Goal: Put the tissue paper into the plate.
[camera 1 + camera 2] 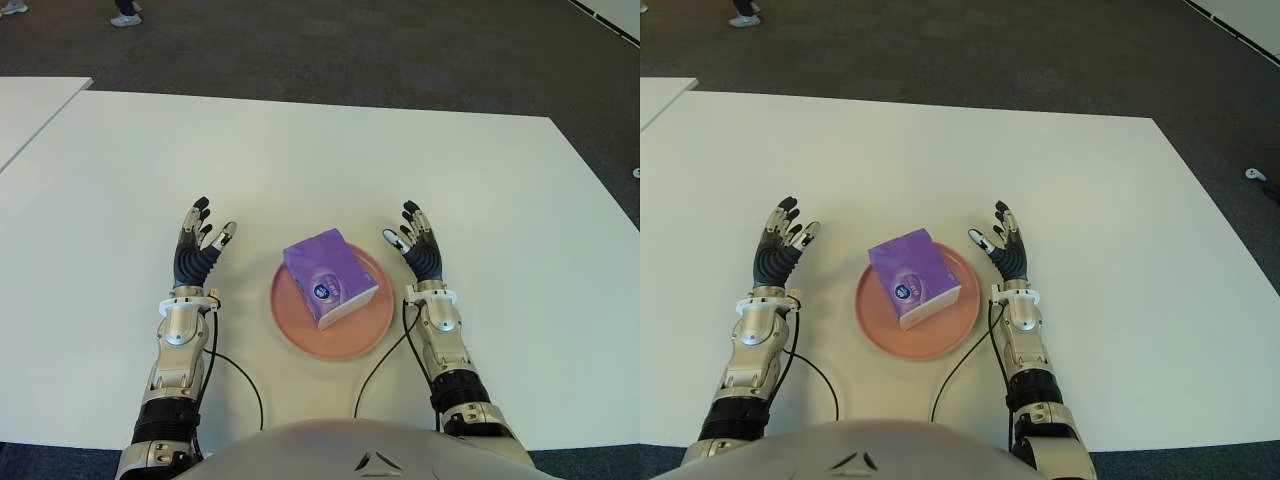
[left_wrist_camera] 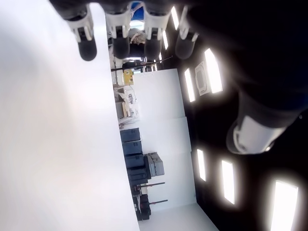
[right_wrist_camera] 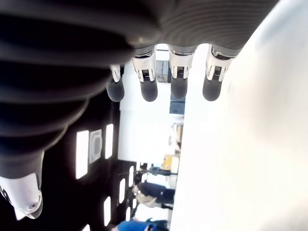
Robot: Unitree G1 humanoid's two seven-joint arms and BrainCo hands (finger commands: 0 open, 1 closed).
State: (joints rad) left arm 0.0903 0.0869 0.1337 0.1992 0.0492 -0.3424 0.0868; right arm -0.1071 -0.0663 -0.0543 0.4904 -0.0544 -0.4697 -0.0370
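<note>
Covering plate (image 1: 300, 325) centre: tissue pack (image 1: 330, 277); hands apart, empty.

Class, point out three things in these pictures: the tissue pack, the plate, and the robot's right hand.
tissue pack (image 1: 328, 276), left eye view, purple top face.
plate (image 1: 290, 325), left eye view, bare pink rim.
right hand (image 1: 420, 250), left eye view, middle of the open palm.
</note>
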